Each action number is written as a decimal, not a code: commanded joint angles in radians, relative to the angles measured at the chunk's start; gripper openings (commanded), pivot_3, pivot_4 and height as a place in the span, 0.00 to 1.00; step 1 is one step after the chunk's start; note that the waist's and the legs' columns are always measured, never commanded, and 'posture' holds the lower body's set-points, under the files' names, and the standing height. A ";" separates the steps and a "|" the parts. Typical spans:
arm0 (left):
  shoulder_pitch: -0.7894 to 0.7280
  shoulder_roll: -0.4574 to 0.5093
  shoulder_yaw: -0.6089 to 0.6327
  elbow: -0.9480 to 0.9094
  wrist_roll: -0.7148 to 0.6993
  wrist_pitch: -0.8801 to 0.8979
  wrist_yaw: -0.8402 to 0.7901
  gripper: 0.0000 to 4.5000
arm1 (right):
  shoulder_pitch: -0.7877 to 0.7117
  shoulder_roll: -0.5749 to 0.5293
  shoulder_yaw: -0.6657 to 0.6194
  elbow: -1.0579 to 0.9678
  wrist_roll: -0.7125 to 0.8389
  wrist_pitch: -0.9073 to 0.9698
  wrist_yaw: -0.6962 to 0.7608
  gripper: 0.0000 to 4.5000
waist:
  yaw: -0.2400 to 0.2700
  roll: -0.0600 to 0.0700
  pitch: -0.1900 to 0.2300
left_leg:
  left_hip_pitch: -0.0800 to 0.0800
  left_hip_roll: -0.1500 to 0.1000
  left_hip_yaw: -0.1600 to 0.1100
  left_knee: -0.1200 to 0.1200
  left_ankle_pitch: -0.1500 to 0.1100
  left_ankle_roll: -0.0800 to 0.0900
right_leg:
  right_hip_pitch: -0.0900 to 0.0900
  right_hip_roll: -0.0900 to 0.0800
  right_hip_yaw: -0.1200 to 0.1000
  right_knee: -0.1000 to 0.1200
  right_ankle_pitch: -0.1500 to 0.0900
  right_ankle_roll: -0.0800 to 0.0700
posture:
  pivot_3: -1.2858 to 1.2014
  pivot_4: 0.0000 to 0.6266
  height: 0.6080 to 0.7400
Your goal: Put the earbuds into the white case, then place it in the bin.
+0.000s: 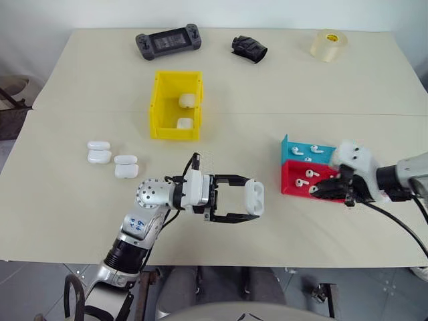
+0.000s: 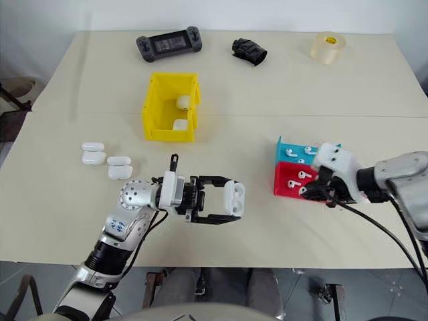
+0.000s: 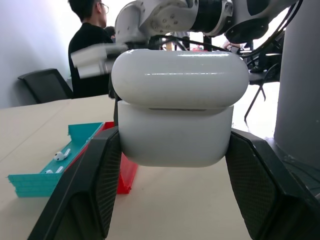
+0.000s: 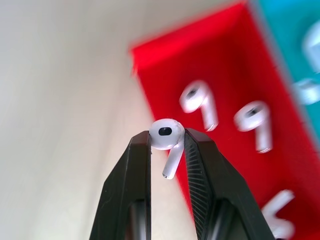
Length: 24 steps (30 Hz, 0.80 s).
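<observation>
On the cream table (image 1: 80, 221) I see the bin (image 1: 175, 105), bright yellow, standing toward the far side with two white cases inside. Nearer my right arm sit the red tray (image 1: 294, 178) and teal tray (image 1: 302, 151), touching, with loose earbuds in both. My left gripper (image 1: 249, 200) grips the white case (image 1: 254, 197) from both sides, holding it above the table, lid seemingly not quite closed. My right gripper (image 4: 167, 142), over the red tray's edge, pinches one earbud (image 4: 166, 140) by its head between narrow fingertips.
</observation>
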 commanded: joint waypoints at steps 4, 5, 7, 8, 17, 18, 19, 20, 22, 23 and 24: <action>-0.038 -0.001 0.034 0.020 -0.036 0.003 -0.022 0.61 | 0.089 0.212 -0.220 -0.166 0.238 -0.125 -0.043 0.13 | 0.000 0.000 0.000 | 0.000 0.000 0.000 0.000 0.000 0.000 | 0.000 0.000 0.000 0.000 0.000 0.001 | 0.52 0.24 1.00; -0.045 -0.002 0.039 0.027 -0.038 0.008 -0.023 0.61 | 0.093 0.246 -0.228 -0.189 0.269 -0.136 -0.059 0.13 | 0.000 0.000 0.000 | 0.000 0.000 -0.001 0.000 0.000 0.000 | 0.000 0.000 0.000 0.001 0.000 0.001 | 0.52 0.24 1.00; -0.057 -0.001 0.046 0.035 -0.041 0.015 -0.026 0.61 | 0.096 0.311 -0.229 -0.230 0.323 -0.149 -0.106 0.13 | 0.000 0.000 0.000 | 0.000 -0.001 -0.001 0.000 0.000 0.000 | 0.000 0.000 0.000 0.001 0.000 0.001 | 0.52 0.24 1.00; -0.063 0.000 0.051 0.037 -0.045 0.022 -0.028 0.61 | 0.100 0.358 -0.220 -0.256 0.354 -0.151 -0.147 0.13 | -0.001 0.000 0.000 | 0.000 -0.001 -0.001 0.001 0.000 0.000 | 0.000 0.000 0.000 0.001 0.000 0.001 | 0.52 0.24 1.00; -0.086 0.014 0.082 0.040 -0.072 0.083 -0.038 0.61 | 0.128 0.670 -0.060 -0.377 0.407 -0.332 -0.351 0.13 | -0.004 0.000 0.000 | 0.001 -0.001 -0.002 0.000 0.000 0.000 | -0.001 0.001 0.001 0.005 0.000 0.001 | 0.52 0.24 1.00; -0.087 0.012 0.086 0.037 -0.080 0.096 -0.036 0.61 | 0.133 0.693 -0.035 -0.379 0.387 -0.364 -0.364 0.13 | -0.004 0.000 0.000 | 0.001 -0.001 -0.002 0.000 0.000 0.000 | -0.001 0.001 0.001 0.005 0.000 0.001 | 0.52 0.24 1.00; -0.090 0.011 0.089 0.033 -0.089 0.112 -0.036 0.61 | 0.145 0.706 -0.005 -0.378 0.361 -0.398 -0.363 0.13 | -0.003 0.000 0.000 | 0.001 -0.002 -0.002 0.000 0.000 0.000 | -0.001 0.001 0.001 0.005 0.000 0.001 | 0.52 0.24 1.00; -0.093 0.011 0.091 0.030 -0.095 0.124 -0.037 0.61 | 0.155 0.709 0.015 -0.376 0.346 -0.419 -0.360 0.13 | -0.003 0.000 0.000 | 0.001 -0.002 -0.003 0.000 0.000 0.000 | -0.001 0.001 0.001 0.005 0.000 0.001 | 0.52 0.24 1.00; -0.100 0.010 0.093 0.026 -0.111 0.143 -0.047 0.61 | 0.161 0.706 0.039 -0.365 0.331 -0.450 -0.357 0.13 | -0.003 0.000 0.000 | 0.001 -0.005 -0.003 0.000 0.000 0.000 | -0.001 0.001 0.001 0.005 0.000 0.001 | 0.52 0.24 1.00; -0.104 0.010 0.094 0.024 -0.119 0.155 -0.049 0.61 | 0.160 0.704 0.046 -0.359 0.328 -0.461 -0.361 0.13 | -0.004 0.000 0.000 | 0.001 -0.006 -0.003 0.000 0.000 0.000 | -0.001 0.000 0.001 0.005 0.000 0.001 | 0.52 0.24 1.00; -0.108 0.008 0.096 0.020 -0.129 0.170 -0.050 0.61 | 0.160 0.704 0.052 -0.353 0.323 -0.474 -0.364 0.13 | -0.004 0.000 0.000 | 0.001 -0.007 -0.003 0.000 0.000 0.000 | -0.001 0.000 0.002 0.005 0.000 0.001 | 0.52 0.24 1.00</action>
